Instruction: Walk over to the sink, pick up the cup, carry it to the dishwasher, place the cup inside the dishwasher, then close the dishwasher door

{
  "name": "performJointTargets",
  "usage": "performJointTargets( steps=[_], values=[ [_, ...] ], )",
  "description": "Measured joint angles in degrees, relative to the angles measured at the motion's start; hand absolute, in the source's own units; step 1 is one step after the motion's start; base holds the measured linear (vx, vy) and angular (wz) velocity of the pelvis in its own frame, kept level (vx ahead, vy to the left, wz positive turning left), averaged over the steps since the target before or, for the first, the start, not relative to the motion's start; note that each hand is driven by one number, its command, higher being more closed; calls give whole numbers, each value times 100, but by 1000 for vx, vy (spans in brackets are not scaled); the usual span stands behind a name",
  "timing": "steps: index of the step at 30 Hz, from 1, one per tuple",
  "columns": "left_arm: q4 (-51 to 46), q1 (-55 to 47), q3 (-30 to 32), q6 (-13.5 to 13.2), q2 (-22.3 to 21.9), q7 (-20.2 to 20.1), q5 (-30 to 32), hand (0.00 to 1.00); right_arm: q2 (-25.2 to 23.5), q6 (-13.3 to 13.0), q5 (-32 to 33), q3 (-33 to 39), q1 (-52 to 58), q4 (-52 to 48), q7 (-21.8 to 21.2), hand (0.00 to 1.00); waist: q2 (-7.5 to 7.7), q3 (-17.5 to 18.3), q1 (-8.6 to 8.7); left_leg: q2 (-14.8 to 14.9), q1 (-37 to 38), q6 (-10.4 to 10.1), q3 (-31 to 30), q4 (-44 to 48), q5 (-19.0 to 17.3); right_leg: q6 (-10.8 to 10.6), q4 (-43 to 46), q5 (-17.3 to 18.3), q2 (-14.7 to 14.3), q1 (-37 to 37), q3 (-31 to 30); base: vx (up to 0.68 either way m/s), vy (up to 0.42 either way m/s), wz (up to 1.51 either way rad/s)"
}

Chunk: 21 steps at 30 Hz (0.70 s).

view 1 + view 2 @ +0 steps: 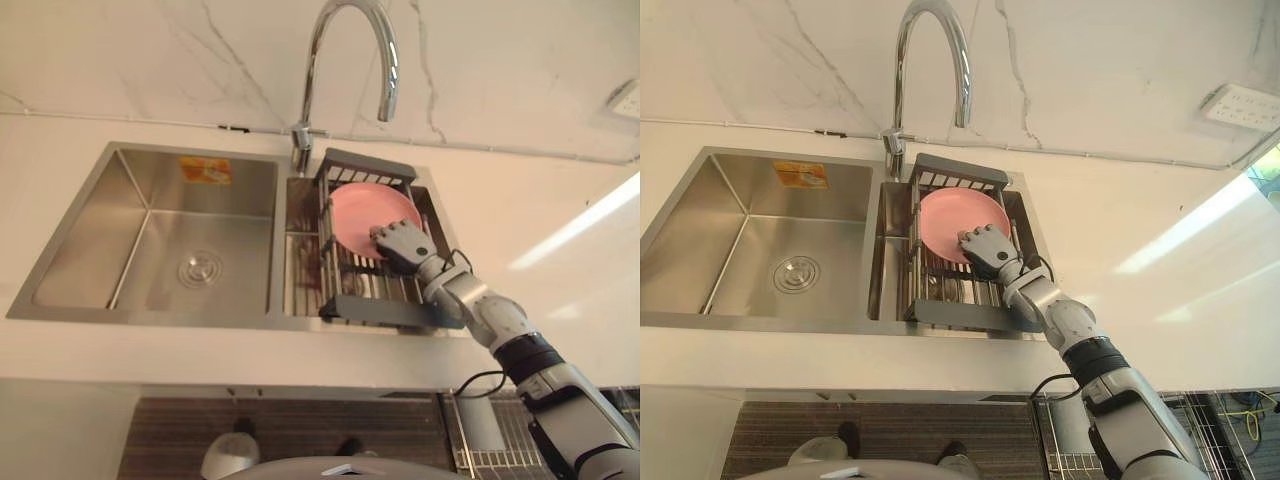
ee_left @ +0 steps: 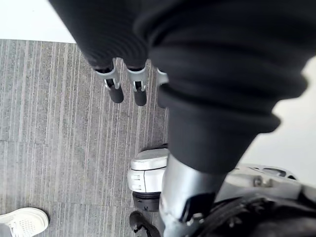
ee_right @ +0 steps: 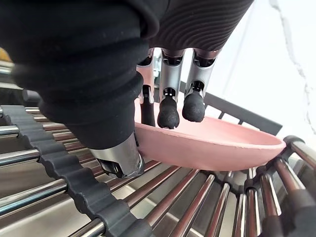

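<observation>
The walk to the sink (image 1: 60, 230) is done: the robot stands before the worktop (image 1: 560, 200), with the tap (image 1: 345, 40) straight ahead. The task is now at the picking up, which is its second step.

The thing being taken is a shallow pink dish (image 1: 360, 210), more a plate or low bowl than a cup. It leans in the drying rack (image 1: 385, 310) that sits across the right basin. The right robot hand (image 1: 402, 245) is on it. In the right wrist view its fingers (image 3: 170, 94) reach over the near rim, with the dark tips at the inner face, and the thumb (image 3: 121, 158) seems to sit under the rim. So I judge that the hand pinches the dish by its edge. How firm this hold is, I cannot say. The dish rests on the bars of the rack, so it is not yet lifted.

The left robot hand (image 2: 123, 84) hangs at the side above the grey floor (image 2: 59, 128), with its fingers relaxed and empty.

What is left is most of the task: lifting the dish, carrying it, placing it inside the dishwasher and closing the door. A wire basket (image 1: 1065, 465) shows low at the robot's right, under the worktop; it may belong to the dishwasher.
</observation>
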<state>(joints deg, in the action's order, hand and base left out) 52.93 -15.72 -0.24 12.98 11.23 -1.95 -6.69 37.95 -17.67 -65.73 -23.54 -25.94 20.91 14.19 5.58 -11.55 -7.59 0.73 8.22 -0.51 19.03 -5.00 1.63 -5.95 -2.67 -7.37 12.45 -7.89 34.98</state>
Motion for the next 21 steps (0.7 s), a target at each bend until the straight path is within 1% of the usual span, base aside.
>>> performJointTargets(
  steps=[2, 4, 7, 9, 10, 12, 13, 15, 19, 21],
  values=[
    [0, -3, -7, 1, 8, 0, 0, 0, 137, -132, -5, -101, 2, -17, -53, 100, 19, 12, -6, -1, 20, 2, 5, 1, -1, 3, -19, -11, -8, -1, 1, 83, 5, -2],
    [0, -10, -28, 19, 35, 0, -8, 0, 151, -200, -13, -103, 4, -20, -125, 100, 54, 35, 1, 2, 19, 1, 9, 2, -2, 9, -44, -21, -24, -1, 0, 69, -3, -3],
    [3, -11, -122, 34, 103, 0, -50, 0, 151, -205, -8, -103, 12, -19, -151, 100, 112, 73, -12, 19, 21, -2, 19, 2, -1, 11, -54, -22, -46, -3, -4, 14, -2, -1],
    [3, -11, -151, 33, 108, 0, -78, 0, 151, -173, -4, -103, 13, -12, -126, 100, 120, 78, -14, 27, 25, -3, 25, 2, 0, 16, -54, -26, -46, -4, -7, 0, 0, 0],
    [3, -11, -214, 31, 108, 0, -114, 0, 148, -109, 3, -103, 28, -8, 21, 100, 126, 82, -27, 28, 33, 0, 38, 1, 7, 24, -53, -32, -46, -8, -16, 0, 0, 0],
    [3, -14, -215, 31, 108, 0, -135, 0, 142, -40, 5, -103, 58, -1, 182, 100, 133, 88, -31, 28, 36, 2, 47, 0, 12, 25, -53, -34, -46, -9, -22, 0, 0, 0],
    [6, -24, -215, 31, 111, 0, -174, 0, 114, 45, 2, -101, 79, 19, 336, 100, 144, 96, -28, 30, 36, 4, 57, 0, 15, 27, -53, -35, -46, -9, -28, 0, 0, 0],
    [9, -27, -216, 31, 114, 1, -199, 0, 73, 142, -9, -74, 127, 30, 463, 100, 149, 99, -28, 30, 25, 4, 64, -1, 15, 29, -54, -33, -45, -8, -37, 0, 0, 0],
    [12, -27, -218, 32, 114, 3, -203, 0, 64, 206, -155, -70, 132, 41, 529, 100, 148, 102, -26, 29, -3, -32, 67, -2, -9, 63, -58, -8, -44, -7, -48, -8, 2, 0],
    [19, -27, -217, 32, 114, 3, -205, 0, -34, 299, -206, -45, 132, 108, 538, 100, 150, 107, -25, 29, -4, -34, 64, -2, -7, 63, -58, -7, -44, -8, -49, 0, 0, 0]
  ],
)
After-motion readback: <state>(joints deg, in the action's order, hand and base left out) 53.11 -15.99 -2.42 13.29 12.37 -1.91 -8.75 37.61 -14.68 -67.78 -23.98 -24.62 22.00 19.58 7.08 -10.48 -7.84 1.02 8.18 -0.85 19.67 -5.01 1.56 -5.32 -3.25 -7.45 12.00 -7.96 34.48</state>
